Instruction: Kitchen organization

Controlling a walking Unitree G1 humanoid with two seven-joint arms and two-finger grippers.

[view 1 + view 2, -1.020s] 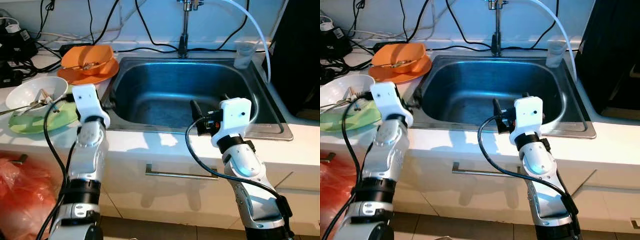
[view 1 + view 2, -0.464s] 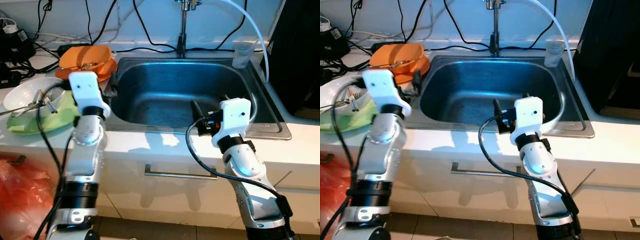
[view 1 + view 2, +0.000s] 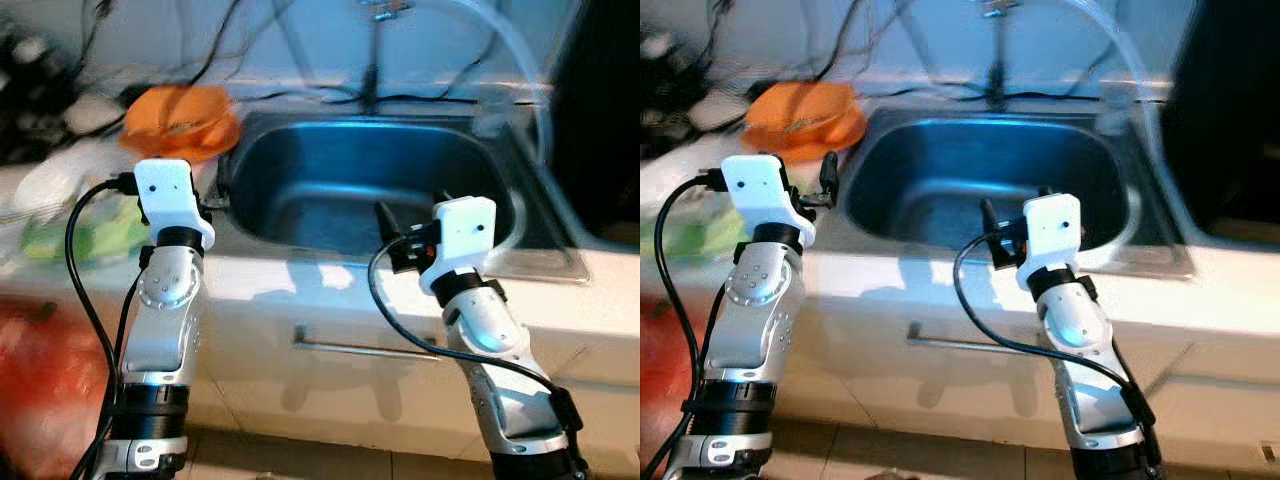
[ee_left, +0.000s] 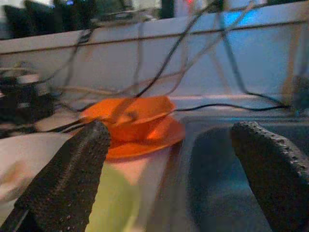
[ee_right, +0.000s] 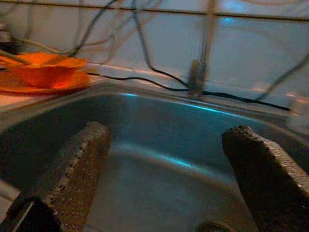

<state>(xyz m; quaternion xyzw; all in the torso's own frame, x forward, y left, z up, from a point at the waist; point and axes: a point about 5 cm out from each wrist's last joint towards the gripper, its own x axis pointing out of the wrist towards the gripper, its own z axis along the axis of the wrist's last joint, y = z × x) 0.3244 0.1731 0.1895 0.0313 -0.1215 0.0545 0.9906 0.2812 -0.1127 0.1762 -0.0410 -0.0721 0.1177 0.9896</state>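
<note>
Crockery sat at the left of the worktop (image 3: 300, 285): a blurred white bowl (image 3: 70, 180) on a green plate (image 3: 75, 238), then an orange bowl (image 3: 180, 110) stacked on an orange plate (image 4: 145, 142) just beside the sink (image 3: 545, 262). Left pincer (image 4: 171, 169) was raised near the sink's left rim, fingers spread wide, empty, facing the orange stack. Right pincer (image 5: 166, 174) hung over the basin's front edge, also wide and empty. Judgement: the orange bowl looked rigid, light, smooth-glazed and probably slippery; grip best across its rim, lifting level because something lay inside.
</note>
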